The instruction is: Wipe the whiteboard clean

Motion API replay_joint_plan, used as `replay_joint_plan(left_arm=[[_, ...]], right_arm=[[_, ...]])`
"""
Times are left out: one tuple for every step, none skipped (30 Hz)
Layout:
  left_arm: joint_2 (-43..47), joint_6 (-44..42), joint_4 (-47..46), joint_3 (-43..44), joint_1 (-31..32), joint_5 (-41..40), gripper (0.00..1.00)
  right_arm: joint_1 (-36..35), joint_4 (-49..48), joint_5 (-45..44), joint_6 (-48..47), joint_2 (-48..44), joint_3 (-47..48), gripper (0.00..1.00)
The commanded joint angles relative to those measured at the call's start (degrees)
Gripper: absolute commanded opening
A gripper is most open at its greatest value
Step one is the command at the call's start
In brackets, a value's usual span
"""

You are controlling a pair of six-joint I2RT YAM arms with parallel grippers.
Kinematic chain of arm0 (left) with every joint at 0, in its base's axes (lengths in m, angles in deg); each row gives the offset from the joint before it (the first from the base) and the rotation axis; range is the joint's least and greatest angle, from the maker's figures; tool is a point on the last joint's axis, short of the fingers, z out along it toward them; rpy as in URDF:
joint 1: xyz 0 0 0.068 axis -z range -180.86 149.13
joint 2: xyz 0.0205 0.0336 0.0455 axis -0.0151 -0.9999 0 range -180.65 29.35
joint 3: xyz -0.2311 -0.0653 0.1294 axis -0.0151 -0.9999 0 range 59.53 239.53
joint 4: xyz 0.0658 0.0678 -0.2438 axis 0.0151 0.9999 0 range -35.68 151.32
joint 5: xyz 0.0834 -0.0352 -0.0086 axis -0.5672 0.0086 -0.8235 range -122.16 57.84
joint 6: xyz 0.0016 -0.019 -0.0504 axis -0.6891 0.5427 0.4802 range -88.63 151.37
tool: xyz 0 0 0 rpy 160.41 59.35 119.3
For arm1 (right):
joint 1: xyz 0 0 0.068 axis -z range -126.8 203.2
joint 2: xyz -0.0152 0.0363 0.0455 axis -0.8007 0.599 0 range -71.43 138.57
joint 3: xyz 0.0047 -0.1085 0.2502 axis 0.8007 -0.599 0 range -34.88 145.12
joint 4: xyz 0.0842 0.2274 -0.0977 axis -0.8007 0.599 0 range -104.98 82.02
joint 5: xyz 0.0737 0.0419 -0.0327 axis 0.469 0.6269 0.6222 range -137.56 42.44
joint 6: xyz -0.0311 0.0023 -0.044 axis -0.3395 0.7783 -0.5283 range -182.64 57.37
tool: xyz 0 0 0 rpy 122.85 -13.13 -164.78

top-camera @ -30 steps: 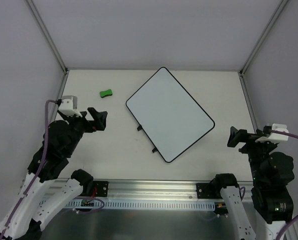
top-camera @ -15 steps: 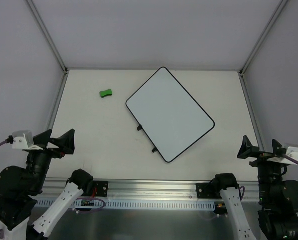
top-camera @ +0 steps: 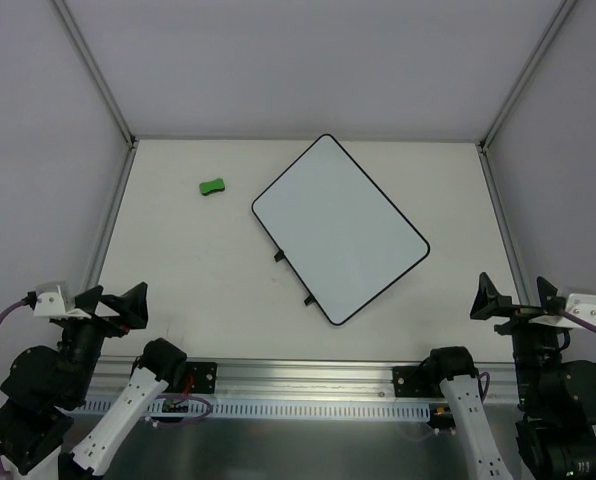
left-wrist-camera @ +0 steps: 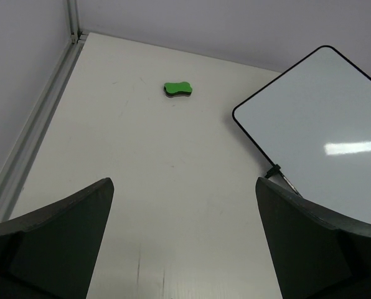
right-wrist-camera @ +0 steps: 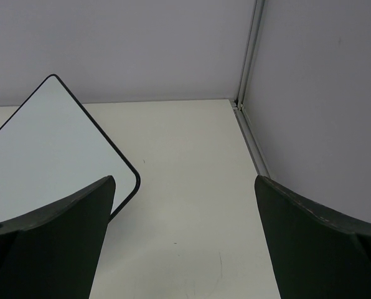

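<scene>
Whiteboard [top-camera: 340, 230] stands propped up at a tilt on the pale surface [top-camera: 198, 270], just toward 2 o'clock of the middle in the top view. It is turned diagonally, so its rounded corners point to 12, 3, 6 and 9 o'clock. Its face shows plain white inside a thin black frame, and two small black feet [top-camera: 278, 257] stick out from its 7 o'clock edge.

A small green eraser block [top-camera: 213, 186] sits at about 10 o'clock on the surface, well apart from the board's 9 o'clock corner.

The left fingers [top-camera: 133, 303] stand wide apart and hold nothing. They hang at 8 o'clock, off the near corner of the surface, well away from both the board and the eraser. The left wrist view looks out between the two dark fingers [left-wrist-camera: 55, 243] to the eraser [left-wrist-camera: 177, 90] at 12 o'clock and the board [left-wrist-camera: 322, 124] at 2 o'clock.

The right fingers [top-camera: 484, 300] are likewise spread wide and hold nothing. They are at 4 o'clock, beyond the surface's edge and apart from the board's 3 o'clock corner. The right wrist view frames, between its fingers [right-wrist-camera: 48, 243], one corner of the board [right-wrist-camera: 42, 149] at 10 o'clock.
</scene>
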Motion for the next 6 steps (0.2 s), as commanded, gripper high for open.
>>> replay_joint_plan(left_arm=[[0.4, 1.1, 1.0, -0.4, 0.2, -1.1, 0.99], [0.4, 1.1, 1.0, -0.4, 0.2, -1.1, 0.99], [0.4, 1.1, 1.0, -0.4, 0.2, -1.5, 0.99], [0.2, 1.0, 1.0, -0.3, 0.2, -1.5, 0.99], [0.1, 1.0, 1.0, -0.3, 0.1, -1.6, 0.99], [0.0, 1.0, 1.0, -0.3, 0.2, -1.6, 0.99]], right_arm=[[-0.5, -1.8, 1.1, -0.7, -1.0, -0.4, 0.99], [-0.5, -1.8, 1.1, -0.8, -1.0, -0.4, 0.99], [-0.5, -2.0, 1.1, -0.8, -1.1, -0.4, 0.99], [-0.5, -2.0, 1.1, -0.8, -1.1, -0.5, 0.99], [-0.4, -2.0, 1.0, -1.0, -1.0, -0.5, 0.99], [-0.5, -2.0, 1.1, -1.1, -1.1, -0.5, 0.99]])
